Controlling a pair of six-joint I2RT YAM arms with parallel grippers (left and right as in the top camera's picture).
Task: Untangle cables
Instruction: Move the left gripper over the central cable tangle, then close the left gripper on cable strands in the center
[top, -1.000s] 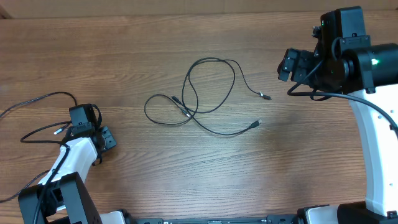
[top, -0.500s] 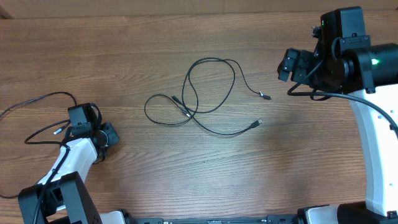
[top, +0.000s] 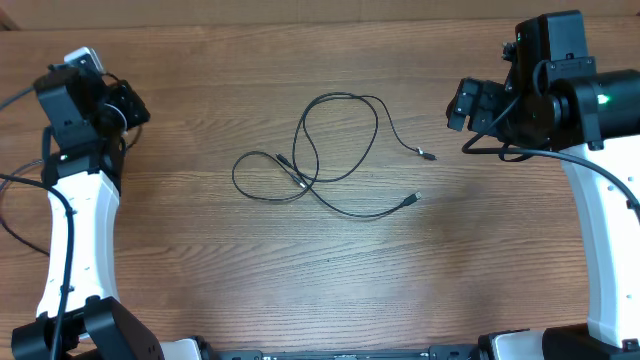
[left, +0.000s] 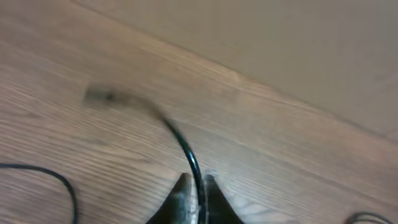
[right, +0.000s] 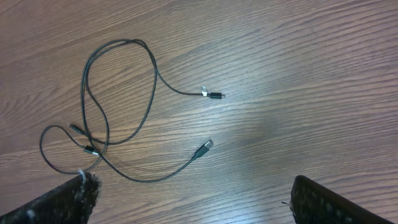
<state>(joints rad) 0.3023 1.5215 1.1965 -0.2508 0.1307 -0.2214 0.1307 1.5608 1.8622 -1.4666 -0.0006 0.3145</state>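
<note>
Several thin black cables (top: 320, 150) lie loosely looped and crossed in the middle of the table. Two free plugs point right, one (top: 425, 155) behind the other (top: 412, 199). They also show in the right wrist view (right: 118, 93). My right gripper (top: 468, 105) hovers to their right, open and empty, its fingers (right: 199, 205) wide apart. My left gripper (top: 135, 105) is at the far left. In the left wrist view its jaws (left: 194, 186) are shut on a separate black cable (left: 180, 140) that ends in a blurred plug (left: 102, 95).
The wooden table's far edge (top: 250, 22) meets a tan surface just behind the left gripper. A thin black cord (top: 10, 200) runs along the left edge, and another cord (left: 50, 177) lies left of the jaws.
My left arm has swung from the front left of the table to the far left, taking its cable with it. The middle cables and the right arm have not moved.
</note>
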